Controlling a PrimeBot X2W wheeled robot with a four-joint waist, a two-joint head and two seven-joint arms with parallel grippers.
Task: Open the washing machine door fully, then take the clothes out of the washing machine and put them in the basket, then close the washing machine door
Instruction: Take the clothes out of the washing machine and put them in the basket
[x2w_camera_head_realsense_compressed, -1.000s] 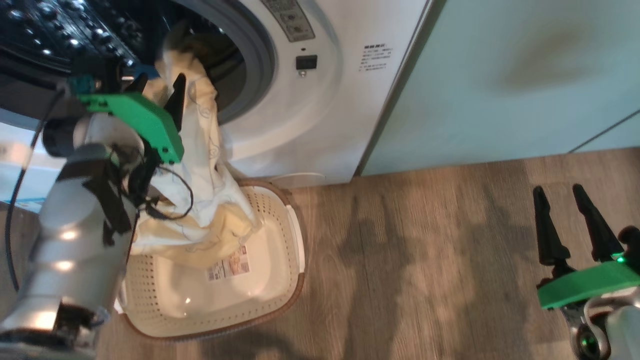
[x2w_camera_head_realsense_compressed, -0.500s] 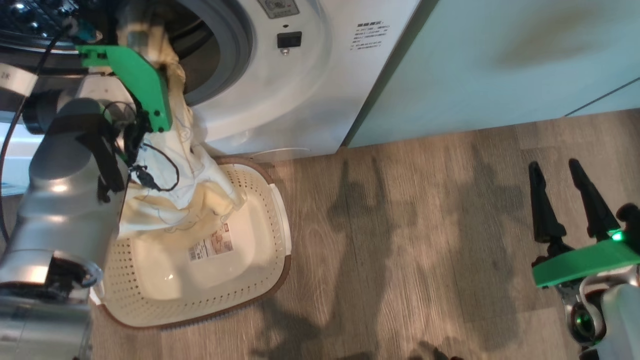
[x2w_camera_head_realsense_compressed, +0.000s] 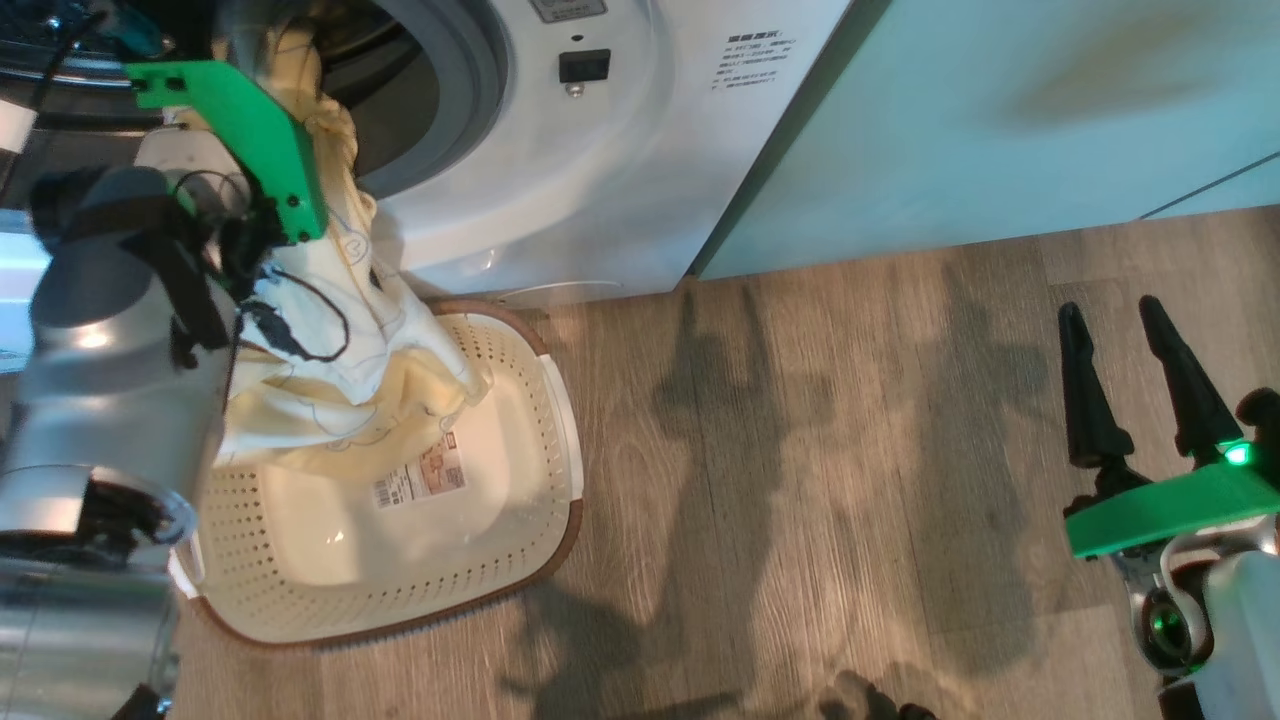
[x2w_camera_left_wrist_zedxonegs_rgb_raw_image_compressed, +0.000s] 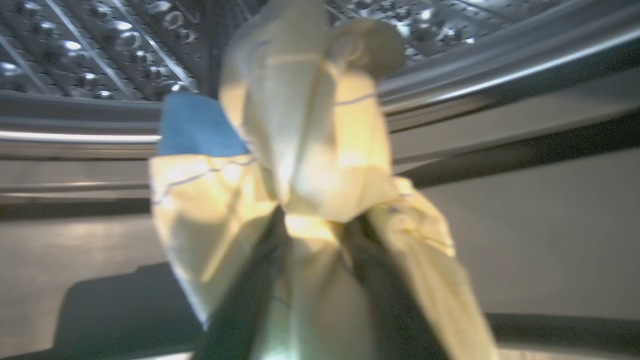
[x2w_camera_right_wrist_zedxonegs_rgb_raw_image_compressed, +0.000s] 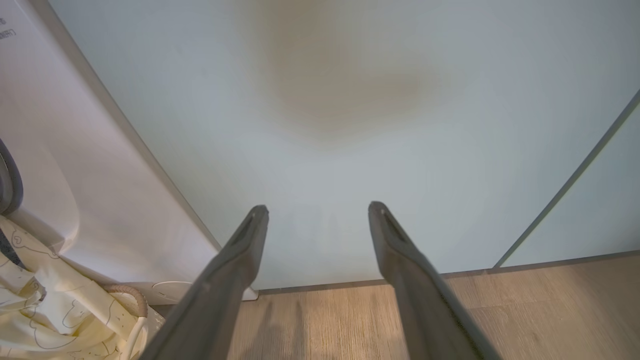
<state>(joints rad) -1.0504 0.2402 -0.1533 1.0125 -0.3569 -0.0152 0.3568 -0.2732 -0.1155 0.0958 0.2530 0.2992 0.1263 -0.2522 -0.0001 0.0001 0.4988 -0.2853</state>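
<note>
At the drum mouth: clothes part-way from machine to basket

Across the grey seal of the white front-loading washing machine (x2w_camera_head_realsense_compressed: 600, 180) hang the soft cream-yellow printed clothes (x2w_camera_head_realsense_compressed: 330, 400). Their upper end lies inside the perforated steel drum (x2w_camera_left_wrist_zedxonegs_rgb_raw_image_compressed: 100, 50). Their lower folds lie over the machine-side edge of the cream perforated plastic basket with a brown woven-look rim (x2w_camera_head_realsense_compressed: 572, 520). It stands on the wood-grain floor (x2w_camera_head_realsense_compressed: 800, 450), just in front of the machine.

The two dark fingers of the left tool (x2w_camera_left_wrist_zedxonegs_rgb_raw_image_compressed: 312, 230) stand either side of a gathered fold of the fabric; whether they clamp it cannot be told. The right tool (x2w_camera_head_realsense_compressed: 1110, 305) has its fingers spread and empty, well apart from the basket, facing the pale green cabinet (x2w_camera_head_realsense_compressed: 1000, 150).

Progress, as judged: the machine's mouth is uncovered, so opening the door appears done. The transfer is under way, with the fabric only partly in the basket. Whether more lies deeper in the drum cannot be told. Closing the door remains.
</note>
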